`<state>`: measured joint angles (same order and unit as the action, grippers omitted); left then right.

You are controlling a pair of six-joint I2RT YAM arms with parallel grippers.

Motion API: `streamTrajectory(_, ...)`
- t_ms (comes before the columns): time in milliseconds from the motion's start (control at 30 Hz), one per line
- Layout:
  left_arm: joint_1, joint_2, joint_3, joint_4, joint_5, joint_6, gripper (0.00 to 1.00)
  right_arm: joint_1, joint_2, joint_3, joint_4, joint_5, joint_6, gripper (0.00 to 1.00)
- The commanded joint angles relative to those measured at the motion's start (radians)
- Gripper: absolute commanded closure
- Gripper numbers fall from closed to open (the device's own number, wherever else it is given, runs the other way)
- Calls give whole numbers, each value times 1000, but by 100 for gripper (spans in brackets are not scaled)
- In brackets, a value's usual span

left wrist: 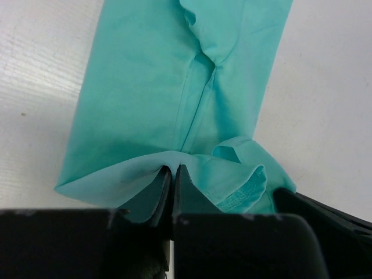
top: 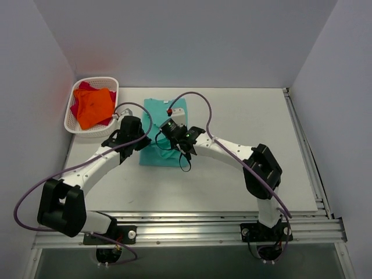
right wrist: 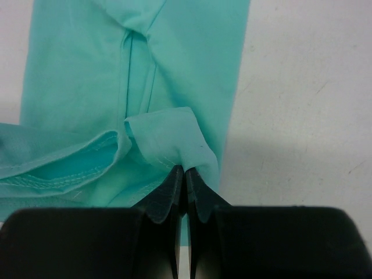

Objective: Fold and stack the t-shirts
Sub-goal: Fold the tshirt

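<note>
Lying at the centre of the top frame, the soft teal-green cloth t-shirt sat beneath both arms; the left gripper and right gripper each pinched a fold of it, jaws closed.

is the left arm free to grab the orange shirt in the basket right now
Probably not yet: the left end effector is shut on the teal shirt. Otherwise the way looks free: the orange shirt lies on top in the basket nearby.
</note>
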<state>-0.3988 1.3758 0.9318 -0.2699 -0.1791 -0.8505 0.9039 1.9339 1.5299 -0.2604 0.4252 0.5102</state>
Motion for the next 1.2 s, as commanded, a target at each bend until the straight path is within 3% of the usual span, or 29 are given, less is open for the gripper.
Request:
streamTrajectory(0,44,28,79,81,75,34,98,-37,26,105,-59,14,-38,100)
streamTrajectory(367,149,224,200,135,173,57,98,-152,210,277,-94,-78,-81,100)
streamTrajectory(533,184,437,317,150,246,73,98,-232,350,396,-123,-131,-70,100)
streamTrajectory(567,190,478,387,144,254,79,93,-246,376,470,-135,-141,-70,90)
streamTrajectory(600,202,518,428,135,262,94,88,-258,417,507,-157,-147,-70,70)
streamTrajectory(633,212,604,476,118,295,105,81,-270,436,545,-168,-140,-71,16)
streamTrajectory(667,222,646,527,104,311,113,59,-293,453,632,-178,-131,-73,0)
streamTrajectory(767,256,770,735,43,375,133,39,-347,497,795,-224,-105,-73,0)
streamTrajectory(867,281,815,913,-43,412,152,9,-388,475,848,-227,-108,-84,0)
streamTrajectory(967,298,812,1054,-162,371,188,7,-405,392,805,-204,-102,-96,0)
streamTrajectory(1100,330,711,1055,-221,294,185,6,-415,220,647,-140,-72,-87,0)
streamTrajectory(1167,336,642,1011,-248,230,180,6,-405,115,426,-82,-97,-56,0)
